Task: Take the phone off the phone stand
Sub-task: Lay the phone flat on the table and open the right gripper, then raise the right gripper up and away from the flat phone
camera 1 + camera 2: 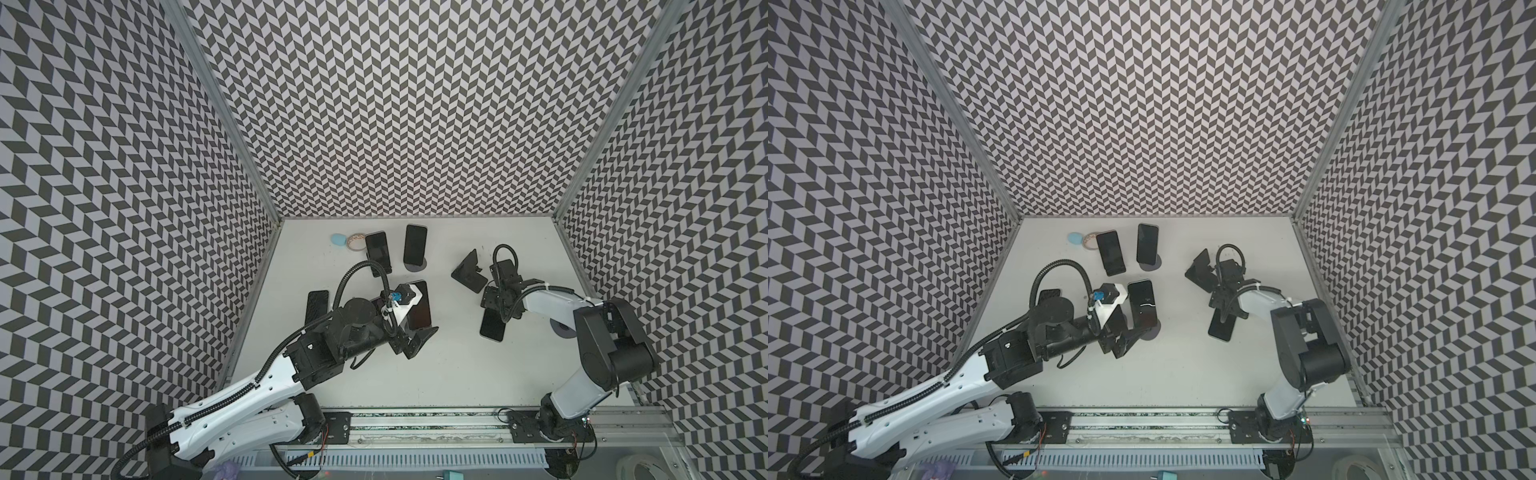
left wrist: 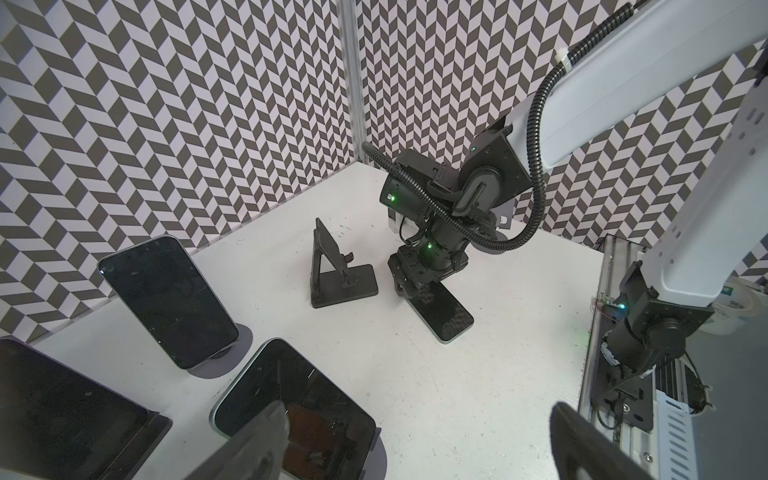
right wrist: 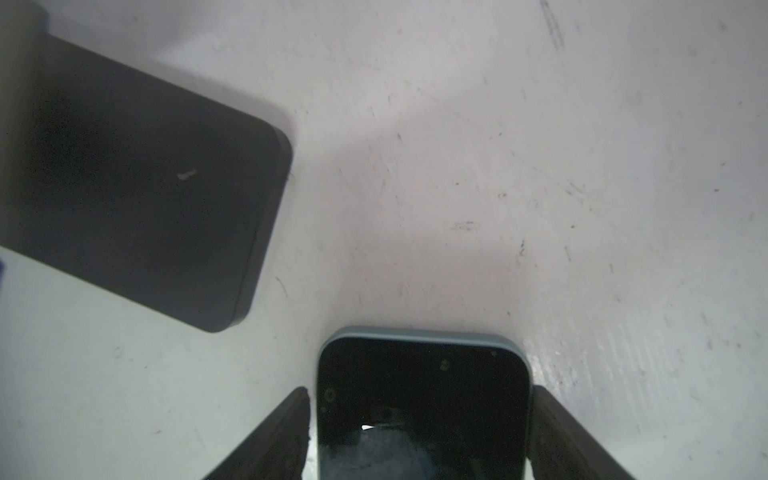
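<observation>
Phone (image 3: 424, 407) flat on table (image 3: 457, 166), just beside empty stand (image 2: 332, 270). Right gripper (image 3: 422, 395) straddles it, loosened, slim gap at one finger. Left gripper (image 2: 417, 411) wide, empty. Risk: finger catches edge on lift, phone skids into stand.

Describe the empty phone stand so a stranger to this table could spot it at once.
Look at the right half of the white table, toward the back. Behind and left of the phone lying flat under the right arm stands the empty phone stand. Unlike the round grey-based stand on the left, which carries a phone, it is black, angular and holds nothing.
</observation>
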